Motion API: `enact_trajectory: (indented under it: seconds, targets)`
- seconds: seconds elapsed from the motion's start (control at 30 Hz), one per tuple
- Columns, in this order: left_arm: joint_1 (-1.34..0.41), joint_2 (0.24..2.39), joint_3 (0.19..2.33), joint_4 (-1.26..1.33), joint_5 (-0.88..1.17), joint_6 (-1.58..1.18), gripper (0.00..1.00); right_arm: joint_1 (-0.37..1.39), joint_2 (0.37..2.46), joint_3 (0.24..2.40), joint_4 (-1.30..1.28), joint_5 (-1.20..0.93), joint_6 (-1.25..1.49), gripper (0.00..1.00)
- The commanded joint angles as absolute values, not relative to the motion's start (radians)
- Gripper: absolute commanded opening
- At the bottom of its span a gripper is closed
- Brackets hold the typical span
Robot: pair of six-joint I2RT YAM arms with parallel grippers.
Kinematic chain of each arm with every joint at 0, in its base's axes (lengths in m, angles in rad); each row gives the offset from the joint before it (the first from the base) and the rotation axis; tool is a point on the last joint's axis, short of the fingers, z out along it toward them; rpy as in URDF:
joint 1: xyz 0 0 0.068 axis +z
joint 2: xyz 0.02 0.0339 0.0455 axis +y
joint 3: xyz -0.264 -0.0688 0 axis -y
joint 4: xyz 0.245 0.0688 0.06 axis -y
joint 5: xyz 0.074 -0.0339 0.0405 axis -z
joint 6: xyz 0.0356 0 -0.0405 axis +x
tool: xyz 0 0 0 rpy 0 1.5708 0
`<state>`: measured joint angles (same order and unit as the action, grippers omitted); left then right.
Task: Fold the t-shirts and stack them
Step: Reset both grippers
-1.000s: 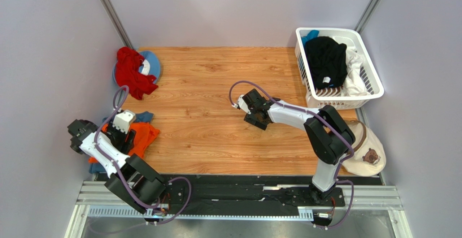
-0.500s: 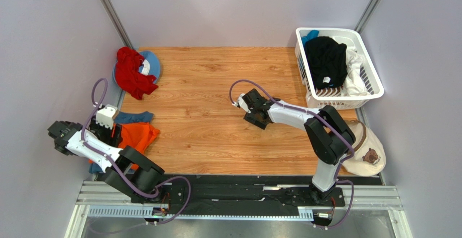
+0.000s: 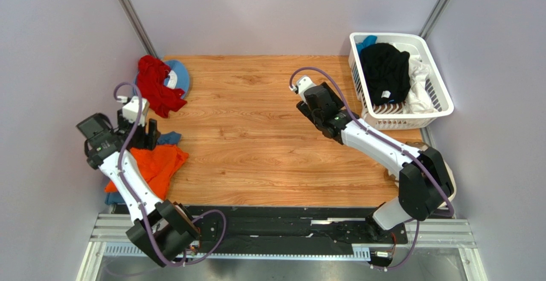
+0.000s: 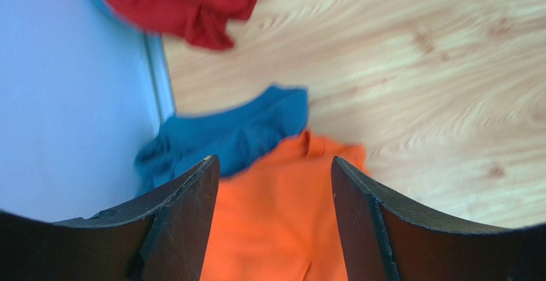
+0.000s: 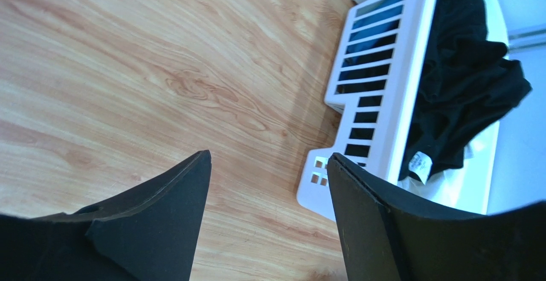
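An orange t-shirt [image 3: 156,166] lies crumpled at the table's left edge, on top of a blue t-shirt [image 3: 169,138]. My left gripper [image 3: 146,134] hovers just above their far end, open and holding nothing. In the left wrist view the orange t-shirt [image 4: 282,223] fills the gap of the left gripper [image 4: 275,172], with the blue t-shirt [image 4: 237,134] beyond. A black t-shirt [image 3: 384,70] and a white t-shirt [image 3: 420,86] lie in the white basket [image 3: 442,105]. My right gripper [image 3: 328,99] is open and empty above bare wood, left of the basket [image 5: 378,102].
Red cloth [image 3: 154,86] lies over a blue round thing [image 3: 179,75] at the far left corner. A beige bag [image 3: 441,185] with a bear face sits at the near right, partly behind the right arm. Grey walls close in three sides.
The left arm has lifted off the orange t-shirt and swung toward the far left, its jaws a little wider. The right arm has reached from mid-table toward the basket.
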<state>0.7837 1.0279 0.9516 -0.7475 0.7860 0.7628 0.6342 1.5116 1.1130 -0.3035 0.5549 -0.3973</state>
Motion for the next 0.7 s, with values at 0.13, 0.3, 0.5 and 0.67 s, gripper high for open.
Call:
enact_trajectory:
  seconds: [0.13, 0.3, 0.5, 0.67]
  targets:
    - [0.442, 1.091, 0.974, -0.341, 0.44, 0.272, 0.73, 0.635, 1.404, 1.14, -0.12, 0.755, -0.345, 0.72]
    - [0.263, 1.181, 1.023, -0.241, 0.264, 0.216, 0.73, 0.629, 1.376, 1.152, -0.008, 0.795, -0.362, 0.72]
    - [0.086, 1.319, 1.14, -0.239, 0.156, 0.186, 0.73, 0.612, 1.367, 1.184, 0.08, 0.807, -0.351, 0.7]
    - [0.037, 1.377, 1.2, -0.232, 0.133, 0.157, 0.73, 0.606, 1.381, 1.203, 0.06, 0.821, -0.328, 0.68]
